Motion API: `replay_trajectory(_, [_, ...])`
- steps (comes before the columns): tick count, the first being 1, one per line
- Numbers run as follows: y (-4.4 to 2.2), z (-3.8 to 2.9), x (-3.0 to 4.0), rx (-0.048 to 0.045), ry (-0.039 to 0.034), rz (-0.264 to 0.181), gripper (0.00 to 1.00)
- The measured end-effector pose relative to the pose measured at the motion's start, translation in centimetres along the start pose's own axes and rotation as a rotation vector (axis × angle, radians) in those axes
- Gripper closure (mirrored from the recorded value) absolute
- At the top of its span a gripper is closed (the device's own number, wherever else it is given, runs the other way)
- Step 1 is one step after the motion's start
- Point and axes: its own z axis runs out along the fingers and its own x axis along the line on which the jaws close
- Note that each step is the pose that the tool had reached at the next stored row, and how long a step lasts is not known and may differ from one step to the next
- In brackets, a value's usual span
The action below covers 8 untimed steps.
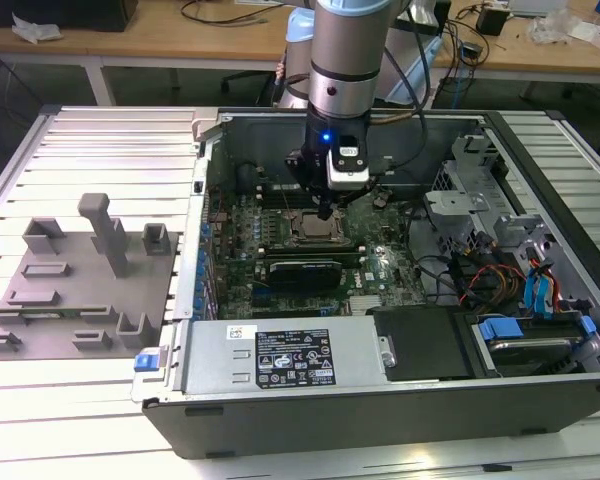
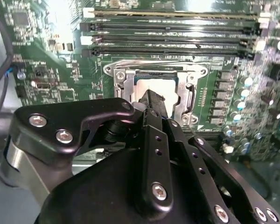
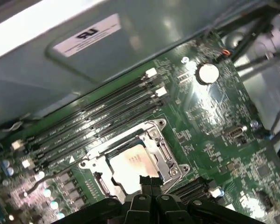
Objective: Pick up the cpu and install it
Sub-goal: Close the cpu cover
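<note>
Judging by how things lie, the pick-up and the carry look done: the pale silver-grey square cpu point(image 3: 130, 165) lies flat inside the dark metal-framed motherboard socket point(image 3: 167, 157), not in any grasp. Whether it is fully seated, and whether the socket's frame has yet been closed over it, I cannot tell; the frame appears open around the chip.

Nearest the wrist cameras, the black two-fingered tool point(image 3: 147, 181) has its fingers drawn together with no gap between the tips and nothing held between them. In the second wrist view the tool point(image 2: 151, 100) points down at the cpu point(image 2: 164, 87), its tip over the chip's near edge; it may be touching or pressing the metal top, but contact cannot be made out.

Beyond the socket run the long black memory slots point(image 3: 98, 109) on the green board.

In the exterior view the tool point(image 1: 325, 212) hangs inside the open dark computer case point(image 1: 380, 410), directly above the cpu point(image 1: 313, 230). Farther to the exterior view's left, the large grey plastic tray with upright blocks point(image 1: 70, 290) rests on the slatted metal desk point(image 1: 100, 150), well apart from the tool.
</note>
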Motion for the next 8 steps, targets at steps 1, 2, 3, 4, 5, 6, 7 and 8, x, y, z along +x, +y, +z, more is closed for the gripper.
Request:
replay_trajectory(1, [0.00,0.00,0.00,-0.0005,-0.0008,-0.022,0.89])
replay_trajectory(2, [0.00,0.00,0.00,-0.0011,-0.0020,-0.054,0.89])
replay_trajectory(3, [0.00,0.01,0.00,-0.0020,-0.0036,-0.097,0.89])
replay_trajectory(4, [0.00,0.02,0.00,-0.0024,-0.0045,-0.121,0.89])
replay_trajectory(5, [0.00,0.02,0.00,-0.0028,-0.0051,-0.138,0.89])
replay_trajectory(6, [0.00,0.03,0.00,-0.0035,-0.0062,-0.167,0.89])
replay_trajectory(7, [0.00,0.05,0.00,-0.0042,-0.0076,-0.205,0.89])
replay_trajectory(8, [0.00,0.06,0.00,-0.0048,-0.0085,-0.231,0.89])
